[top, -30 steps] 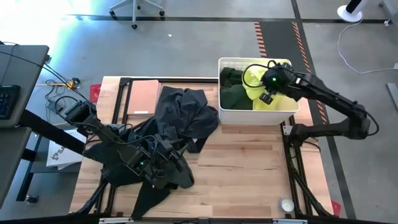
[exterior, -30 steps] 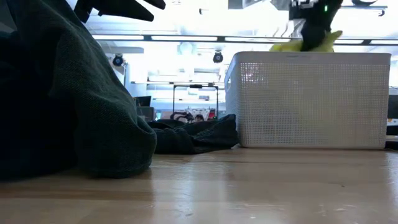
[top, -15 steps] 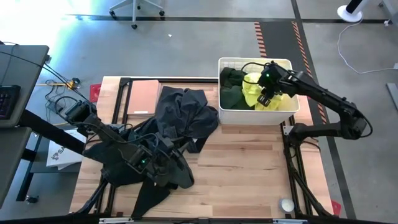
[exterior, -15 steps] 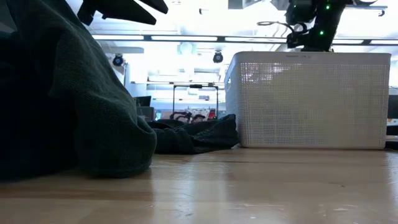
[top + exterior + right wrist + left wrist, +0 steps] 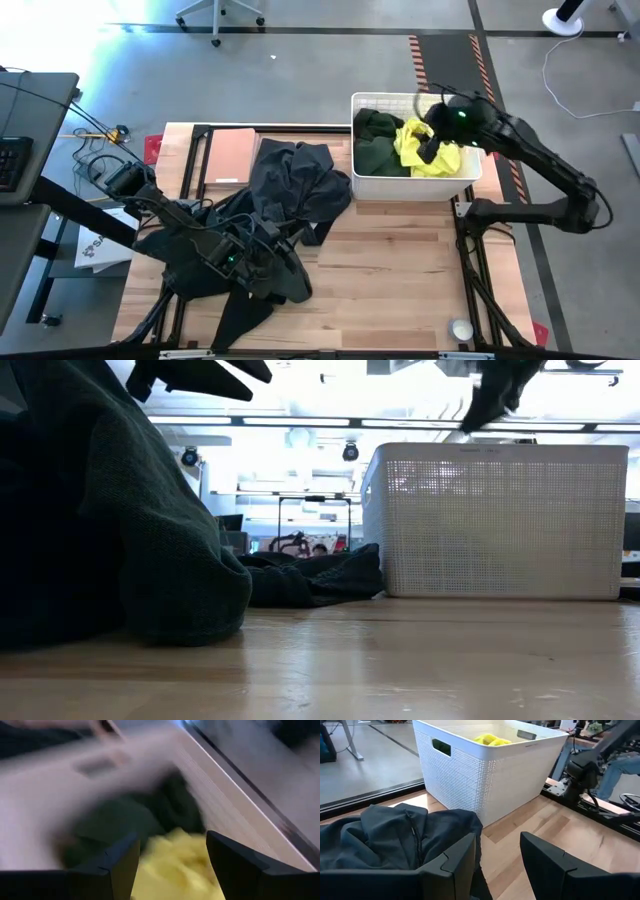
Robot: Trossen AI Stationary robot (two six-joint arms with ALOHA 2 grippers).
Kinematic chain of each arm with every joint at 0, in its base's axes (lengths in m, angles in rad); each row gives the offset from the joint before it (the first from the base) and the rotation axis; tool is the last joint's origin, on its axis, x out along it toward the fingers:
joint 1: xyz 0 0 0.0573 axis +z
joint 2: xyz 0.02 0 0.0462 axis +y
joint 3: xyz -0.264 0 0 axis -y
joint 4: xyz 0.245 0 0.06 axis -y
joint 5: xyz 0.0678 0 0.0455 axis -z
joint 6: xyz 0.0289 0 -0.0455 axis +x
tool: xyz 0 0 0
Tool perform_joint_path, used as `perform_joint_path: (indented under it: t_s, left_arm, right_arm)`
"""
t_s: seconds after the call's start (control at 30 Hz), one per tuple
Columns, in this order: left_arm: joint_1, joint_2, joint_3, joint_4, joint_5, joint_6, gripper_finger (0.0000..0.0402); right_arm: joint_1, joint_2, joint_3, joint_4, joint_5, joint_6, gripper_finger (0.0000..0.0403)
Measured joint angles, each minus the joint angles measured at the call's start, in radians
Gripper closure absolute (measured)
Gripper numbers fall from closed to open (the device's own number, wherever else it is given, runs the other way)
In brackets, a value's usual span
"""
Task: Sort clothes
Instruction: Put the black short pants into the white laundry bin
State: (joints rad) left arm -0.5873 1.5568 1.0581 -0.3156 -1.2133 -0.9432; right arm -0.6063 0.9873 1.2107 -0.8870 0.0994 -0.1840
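Right gripper (image 5: 432,152), upper right, has let go: fingers now spread, empty, lifted above yellow garment (image 5: 425,150), which lies in basket (image 5: 415,185). Left gripper (image 5: 262,262), lower left, unchanged, fingers apart over dark clothes (image 5: 290,180).

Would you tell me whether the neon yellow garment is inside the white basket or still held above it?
Inside. The neon yellow garment lies in the white basket beside dark green clothes; the right gripper is open with nothing between its fingers.

dark clothes on table (image 5: 400,270), basket (image 5: 415,186) blocking rear
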Motion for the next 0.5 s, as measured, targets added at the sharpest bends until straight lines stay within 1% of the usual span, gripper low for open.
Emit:
perform_joint_path:
  t_s: [0.1,0.23,0.3,0.4,0.43,0.5]
  left_arm:
    - [0.019,0.006,0.000,0.001,0.000,-0.012,0.0249]
    - [0.049,0.030,0.001,0.009,0.007,-0.027,0.0249]
    - [0.070,0.052,0.001,0.033,0.007,-0.045,0.0249]
    - [0.117,0.085,0.001,0.044,0.024,-0.065,0.0249]
    - [0.139,0.091,0.001,0.042,0.048,-0.069,0.0249]
    - [0.197,0.093,0.001,0.044,0.127,-0.069,0.0249]
  right_arm:
    - [0.114,-0.080,-0.025,0.014,-0.072,0.058,0.0178]
    - [0.336,-0.189,-0.118,0.056,-0.090,0.137,0.0182]
    - [0.461,-0.243,-0.199,0.124,-0.090,0.181,0.0182]
    - [0.647,-0.303,-0.352,0.278,-0.077,0.236,0.0182]
    - [0.706,-0.311,-0.404,0.334,-0.064,0.253,0.0182]
    - [0.815,-0.314,-0.499,0.433,-0.019,0.283,0.0182]
